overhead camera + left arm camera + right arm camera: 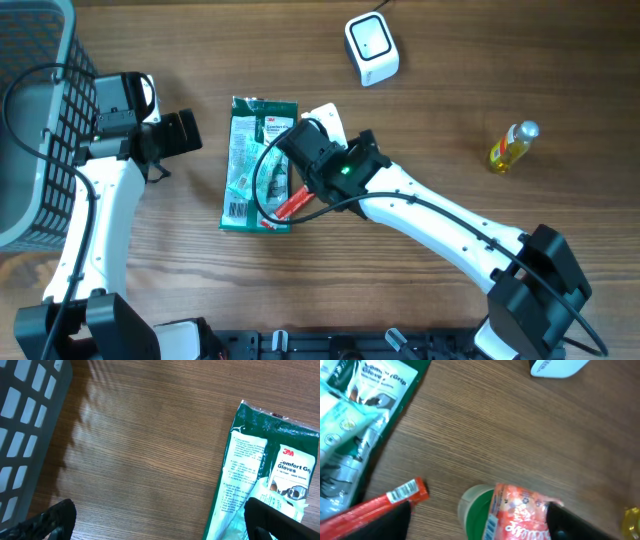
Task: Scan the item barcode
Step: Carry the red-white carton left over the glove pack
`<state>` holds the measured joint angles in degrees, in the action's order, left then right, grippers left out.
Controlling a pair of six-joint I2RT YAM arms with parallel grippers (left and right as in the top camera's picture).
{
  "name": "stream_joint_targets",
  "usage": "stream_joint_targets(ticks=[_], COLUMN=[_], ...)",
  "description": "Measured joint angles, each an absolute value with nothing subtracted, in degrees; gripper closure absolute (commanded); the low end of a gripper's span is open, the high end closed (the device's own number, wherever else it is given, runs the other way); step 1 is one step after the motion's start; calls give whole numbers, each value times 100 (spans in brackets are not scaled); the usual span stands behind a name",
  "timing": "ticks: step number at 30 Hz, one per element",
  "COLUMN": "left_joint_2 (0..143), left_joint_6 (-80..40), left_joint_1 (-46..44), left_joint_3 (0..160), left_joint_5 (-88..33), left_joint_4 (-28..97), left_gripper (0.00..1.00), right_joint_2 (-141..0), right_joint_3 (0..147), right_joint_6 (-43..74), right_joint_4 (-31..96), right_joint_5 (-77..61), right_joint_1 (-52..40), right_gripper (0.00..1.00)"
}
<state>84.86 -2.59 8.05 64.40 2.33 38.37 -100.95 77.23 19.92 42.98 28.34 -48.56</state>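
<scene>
Overhead, your left gripper is hovering with fingers spread beside the glove pack, your right gripper is holding its fingers apart at the red barcoded packet, grip unclear, scanner sitting well apart.

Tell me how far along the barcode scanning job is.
Done: nothing shows as scanned; the white scanner sits apart, nothing held to it. In hand: the right pincer is over a red packet with a barcode by the gloves pack, grip unclear. Left: bring an item's barcode to the scanner.
</scene>
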Motion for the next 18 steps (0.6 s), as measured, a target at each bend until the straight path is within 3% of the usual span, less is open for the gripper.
stream_joint_targets(ticks=[2,18], left_joint_2=[8486,8486], left_joint_6=[-259,-259], left_joint_1=[805,805], left_joint_3=[6440,6440], left_joint_5=[233,233], left_joint_4=[3837,3837], left_gripper=[0,0], right_joint_2=[-10095,-10095], right_joint_3=[7723,7651], right_joint_6=[1992,2576], right_joint_4=[4366,4753], right_joint_5=[2858,2853], right_joint_1=[-4856,-4823], right_gripper=[62,59])
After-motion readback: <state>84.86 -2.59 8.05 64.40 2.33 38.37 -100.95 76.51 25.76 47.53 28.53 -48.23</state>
